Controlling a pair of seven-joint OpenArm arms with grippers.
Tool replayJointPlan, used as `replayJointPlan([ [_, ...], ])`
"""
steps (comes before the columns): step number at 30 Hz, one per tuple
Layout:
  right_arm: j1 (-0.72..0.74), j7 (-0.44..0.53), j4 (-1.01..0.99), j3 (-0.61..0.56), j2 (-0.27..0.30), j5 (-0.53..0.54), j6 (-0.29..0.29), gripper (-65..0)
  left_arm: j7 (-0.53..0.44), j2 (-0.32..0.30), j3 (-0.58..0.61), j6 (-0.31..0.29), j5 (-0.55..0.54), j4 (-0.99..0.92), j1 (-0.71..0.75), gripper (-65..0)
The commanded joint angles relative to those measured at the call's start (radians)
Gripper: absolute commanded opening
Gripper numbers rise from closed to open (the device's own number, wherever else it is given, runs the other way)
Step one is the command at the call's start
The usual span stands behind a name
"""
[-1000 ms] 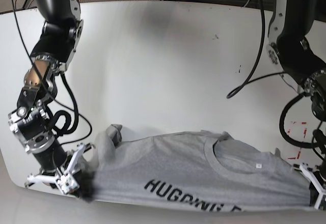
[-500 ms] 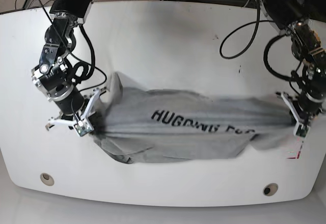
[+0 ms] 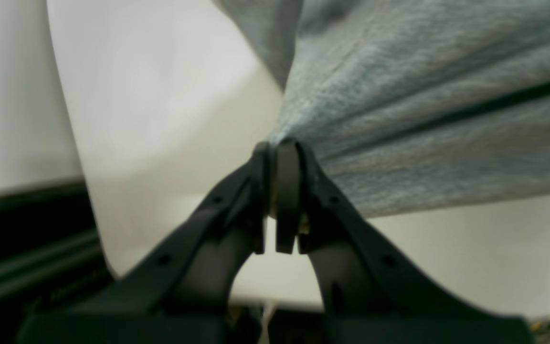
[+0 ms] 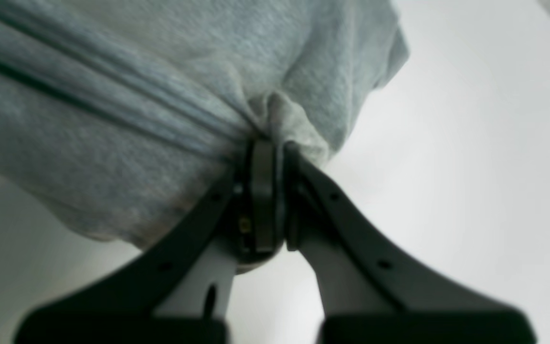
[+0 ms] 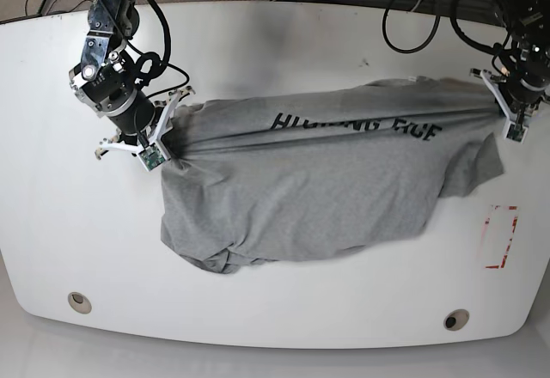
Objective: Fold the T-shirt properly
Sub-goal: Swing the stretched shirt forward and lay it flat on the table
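The soft, wrinkly grey T-shirt point(image 5: 309, 189) hung stretched between both tools, its bottom draped on the smooth white desk point(image 5: 258, 51). The left tool point(image 5: 513, 112) and the right tool point(image 5: 161, 144) each pinched tight on a bunched edge of the cloth.

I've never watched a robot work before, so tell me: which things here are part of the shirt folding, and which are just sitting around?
Part of the job:
- T-shirt, grey, stretched between the two arms
- left gripper, shut on one end of the shirt
- right gripper, shut on the other end

Just there:
- white table
- red marking on the table
- cables at the back edge
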Motion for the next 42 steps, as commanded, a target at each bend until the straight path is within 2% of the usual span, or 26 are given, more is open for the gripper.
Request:
replayJointPlan([
  [1,-0.003,0.013,0.024,0.011,0.014,-0.024,-0.018,-62.1,0.003,-0.02,-0.033,0.014,0.039,0.022,0.035,-65.0],
  [15,-0.066,0.015,0.024,0.011,0.016,-0.03,-0.018,-62.1,0.0,-0.017,-0.131,0.014,0.039,0.022,0.175,-65.0],
  [24,-0.123,0.015,0.024,0.011,0.016,-0.024,-0.018,-62.1,0.0,0.024,-0.162,0.014,0.04,0.022,0.185,-64.7],
  [27,-0.138,0.015,0.024,0.011,0.016,-0.024,-0.018,-62.1,0.0,0.027,-0.162,0.014,0.043,0.021,0.185,-58.2],
  [33,-0.168,0.015,0.024,0.009,0.014,-0.024,-0.018,-62.1,0.0,0.029,-0.165,0.014,0.043,0.021,0.185,-39.0],
  [42,-0.174,0.015,0.022,0.009,0.014,-0.029,-0.018,-62.1,0.0,0.029,-0.162,0.014,0.043,0.021,0.185,-37.1],
])
